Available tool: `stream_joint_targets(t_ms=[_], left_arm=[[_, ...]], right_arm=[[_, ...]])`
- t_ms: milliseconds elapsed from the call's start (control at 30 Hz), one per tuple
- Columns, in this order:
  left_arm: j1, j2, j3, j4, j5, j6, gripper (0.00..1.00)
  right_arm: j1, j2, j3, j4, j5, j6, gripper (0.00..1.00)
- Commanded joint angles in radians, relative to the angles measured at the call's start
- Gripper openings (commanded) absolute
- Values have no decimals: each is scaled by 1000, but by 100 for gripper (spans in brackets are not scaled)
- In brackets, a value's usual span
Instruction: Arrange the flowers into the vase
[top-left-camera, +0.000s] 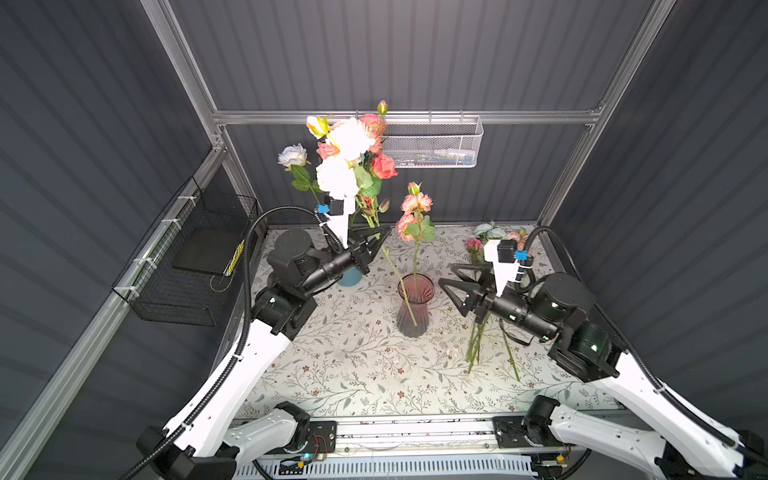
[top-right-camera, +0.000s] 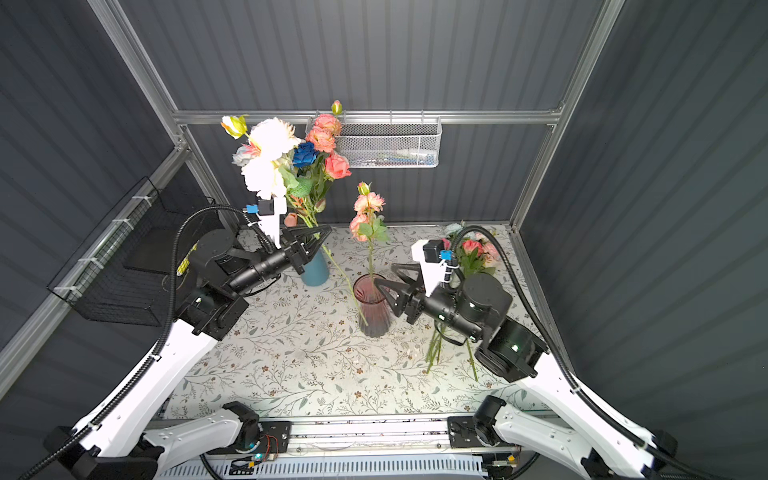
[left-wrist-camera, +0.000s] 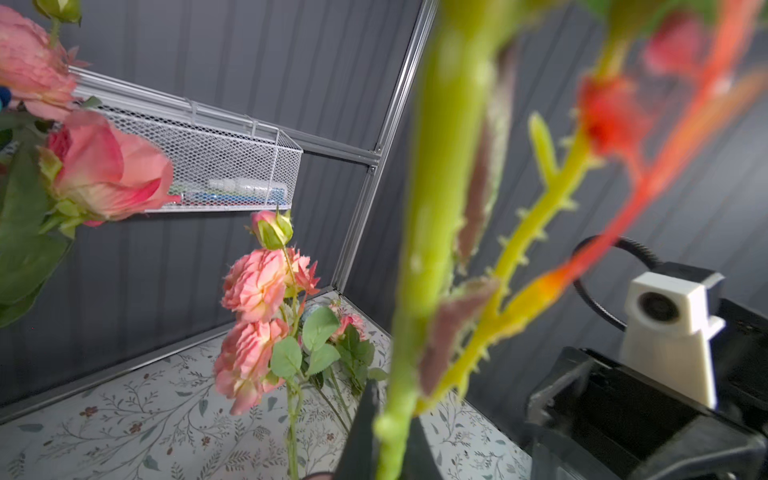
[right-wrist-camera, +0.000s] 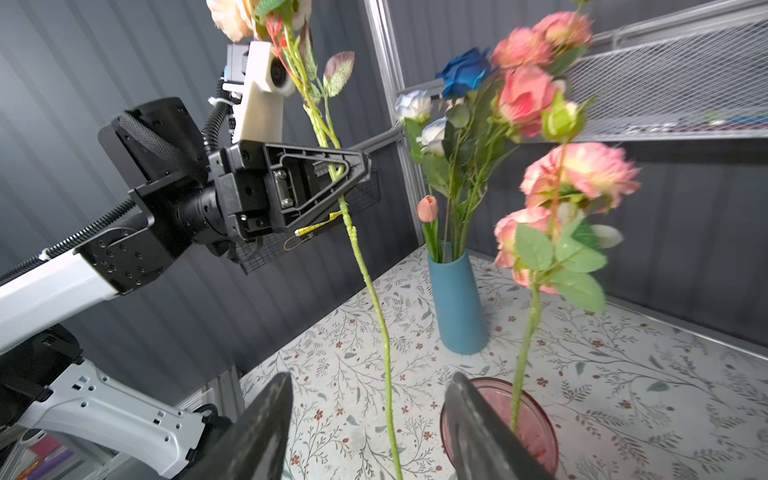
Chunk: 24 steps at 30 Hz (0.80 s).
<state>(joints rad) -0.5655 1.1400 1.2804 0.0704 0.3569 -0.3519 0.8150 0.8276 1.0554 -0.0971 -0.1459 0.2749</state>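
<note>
A long, thorny green-stemmed rose (right-wrist-camera: 376, 299) with a pale cream head slants down toward the ribbed pink glass vase (top-left-camera: 424, 320). The left gripper (right-wrist-camera: 361, 166) is clenched on it mid-stem. Just right of the vase, the right gripper (top-left-camera: 448, 274) is released and empty.

Top views overlook the table (top-left-camera: 353, 374); wrist views face each other closely

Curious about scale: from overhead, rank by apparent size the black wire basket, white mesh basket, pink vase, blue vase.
In a top view:
1. black wire basket
2. white mesh basket
3. pink vase
Unranked: blue vase, partly hidden.
</note>
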Motion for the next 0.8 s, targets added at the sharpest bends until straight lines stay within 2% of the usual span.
stream_joint_targets(t_ms=[0,133,267,467,700,733,767], left_arm=[[-45,54,97,116,-161,135,0],[-79,138,194,122,-214,212,0],[-86,167,205,99,-244,268,0],[-93,165,57,88,-281,276,0],[-99,104,-133,105,-307,174,0],[-100,99,-144,94,-317,162,1],[-100,92,-154,87,-324,154,9]], right_arm=[[-11,-35,-15,-51,31,-10,60],[-14,-65,-18,-79,35,-20,60],[-15,-86,-29,-92,50,-29,60],[-27,-105,-50,-88,75,-31,60],[-71,-75,-75,-88,100,15,61],[-78,-71,-79,-87,106,26,61],[-83,-67,-82,-87,107,34,61]])
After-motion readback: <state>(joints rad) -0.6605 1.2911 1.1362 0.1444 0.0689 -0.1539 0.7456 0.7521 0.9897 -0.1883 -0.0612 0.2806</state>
